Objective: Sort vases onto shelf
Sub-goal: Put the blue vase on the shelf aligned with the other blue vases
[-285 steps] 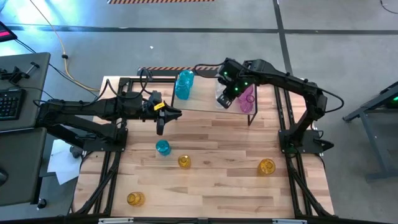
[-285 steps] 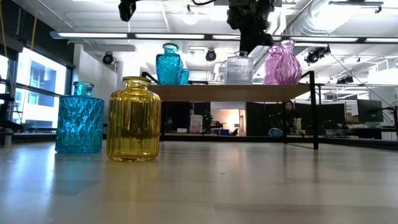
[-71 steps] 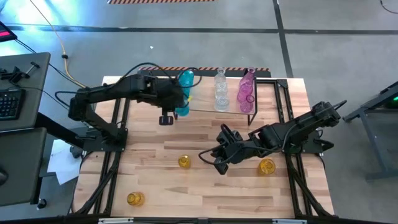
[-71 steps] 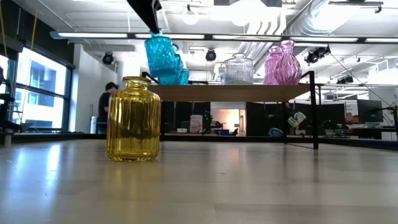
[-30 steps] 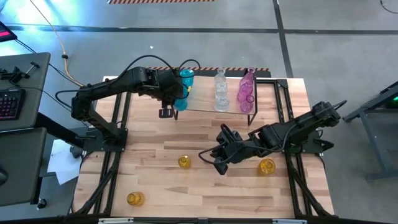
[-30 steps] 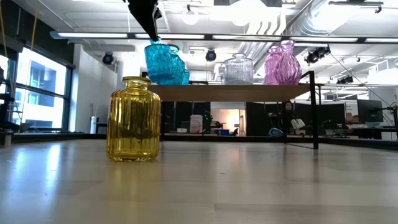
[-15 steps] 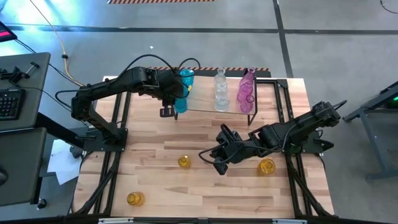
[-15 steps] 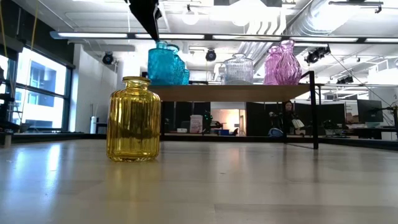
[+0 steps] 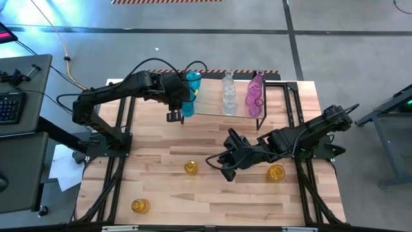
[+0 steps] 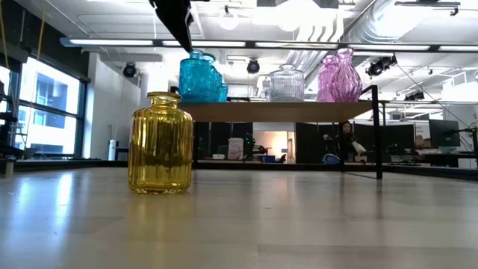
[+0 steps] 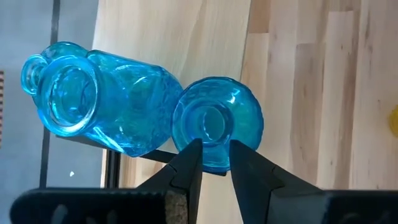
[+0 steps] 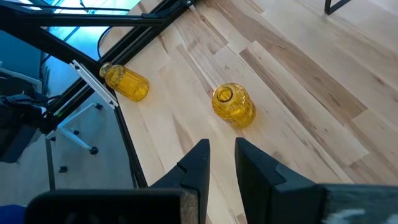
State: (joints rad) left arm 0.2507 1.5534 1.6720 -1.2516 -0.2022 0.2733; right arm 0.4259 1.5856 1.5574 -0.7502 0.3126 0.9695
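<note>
- The small teal vase [image 9: 187, 108] that stood on the table now stands upright at the left end of the shelf [image 9: 212, 111], beside the taller teal vase [image 9: 192, 82].
- The left gripper [image 9: 175, 113] carried it there and has loosened its fingers.
- The right gripper [image 9: 224, 168] moved from the shelf down over the near table.

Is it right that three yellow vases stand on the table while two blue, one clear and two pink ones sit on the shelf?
Not quite: three blue vases and more than one clear one sit on the shelf, as the views show. The rest holds: three yellow vases on the table, two pink on the shelf.
</note>
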